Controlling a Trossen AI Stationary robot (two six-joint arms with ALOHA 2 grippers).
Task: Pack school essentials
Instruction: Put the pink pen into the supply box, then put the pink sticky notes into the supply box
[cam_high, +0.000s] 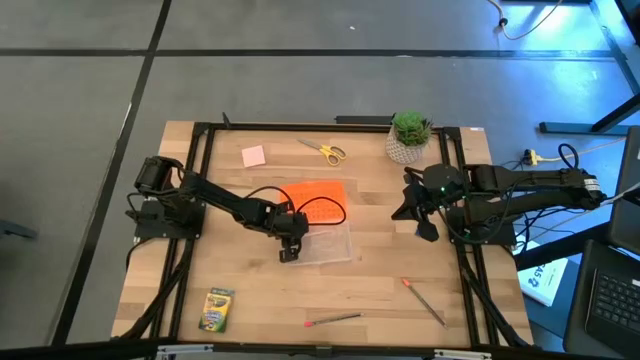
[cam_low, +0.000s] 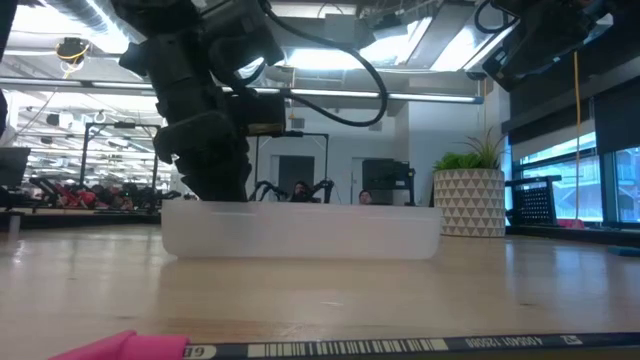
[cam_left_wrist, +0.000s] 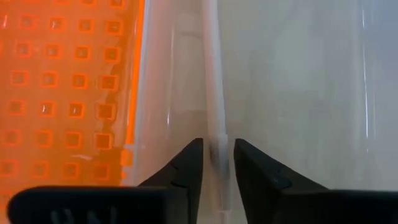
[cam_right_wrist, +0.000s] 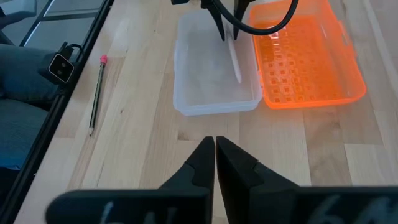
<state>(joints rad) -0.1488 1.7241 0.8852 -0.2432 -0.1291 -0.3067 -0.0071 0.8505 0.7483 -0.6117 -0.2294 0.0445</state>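
Note:
The clear plastic case (cam_high: 328, 243) lies open at mid-table with its orange lid (cam_high: 318, 200) folded back flat toward the far edge. My left gripper (cam_high: 289, 250) points down into the case's left end, part open around a thin white stick (cam_right_wrist: 236, 62). My right gripper (cam_right_wrist: 215, 146) is shut on nothing and hovers over bare wood to the right of the case. The pink pad (cam_high: 253, 155) and yellow-handled scissors (cam_high: 326, 152) lie near the far edge. The crayon box (cam_high: 217, 308) and two red-tipped pencils (cam_high: 335, 319) (cam_high: 425, 300) lie near the front edge. The blue piece is partly visible near my right gripper. My left gripper has one end of the thin white stick (cam_left_wrist: 217, 152) between its two part-open fingers (cam_left_wrist: 186, 165), coming from above and pointing down. The stick runs lengthwise away from the fingers, inside the clear case (cam_left_wrist: 298, 93). Whether its far end (cam_right_wrist: 239, 78) rests on the case floor, I cannot tell.
A potted green plant (cam_high: 409, 137) stands at the far right, close to my right arm. A black frame runs round the table top (cam_high: 200, 200). Open wood lies between the case and the front pencils. One pencil (cam_low: 400, 348) lies right before the low camera.

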